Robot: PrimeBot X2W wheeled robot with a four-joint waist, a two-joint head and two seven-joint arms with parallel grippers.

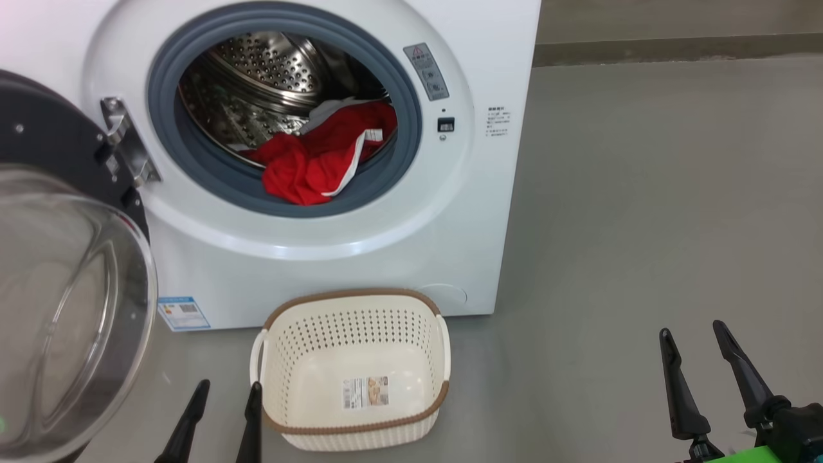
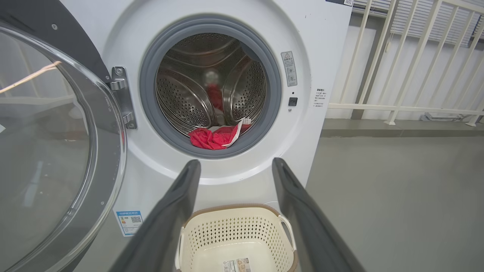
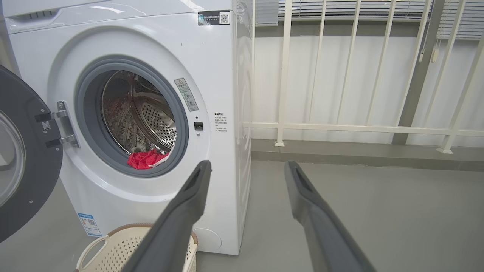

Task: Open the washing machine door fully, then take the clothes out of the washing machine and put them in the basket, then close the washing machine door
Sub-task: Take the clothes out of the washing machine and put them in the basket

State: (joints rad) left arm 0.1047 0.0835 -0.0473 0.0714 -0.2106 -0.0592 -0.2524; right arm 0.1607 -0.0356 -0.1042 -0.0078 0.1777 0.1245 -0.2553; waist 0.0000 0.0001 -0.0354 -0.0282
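The clothes (image 1: 318,161), a small heap of red fabric with white trim, lie at the mouth of the washing machine (image 1: 360,257). They rest at the bottom front of the perforated steel drum (image 1: 270,64), and one fold spills over the lower part of the grey rubber ring (image 1: 186,161). The door (image 1: 45,128) stands swung wide to the left on its metal hinge (image 1: 128,145), with its clear glass bowl bulging toward the near side. A small blue sticker (image 1: 183,313) sits low on the machine's front, at the left.

On the grey floor (image 1: 643,193), just in front of the machine and below the opening, the basket (image 1: 347,297) stands upright. A paper label (image 1: 365,392) shows on its bottom.

The left pincer (image 1: 229,386) is on the near side, just beside the basket's left handle. Whether it touches the handle I cannot tell. Its fingers are spread apart and grasp nothing. In the left wrist view they point toward the drum opening, with the basket between them.

The right pincer (image 1: 692,329) is at the near right, well apart from both basket and machine, over bare floor. It is released, with its fingers apart and nothing between them.

To the right of the machine, a white railing (image 3: 340,128) runs along the far wall.
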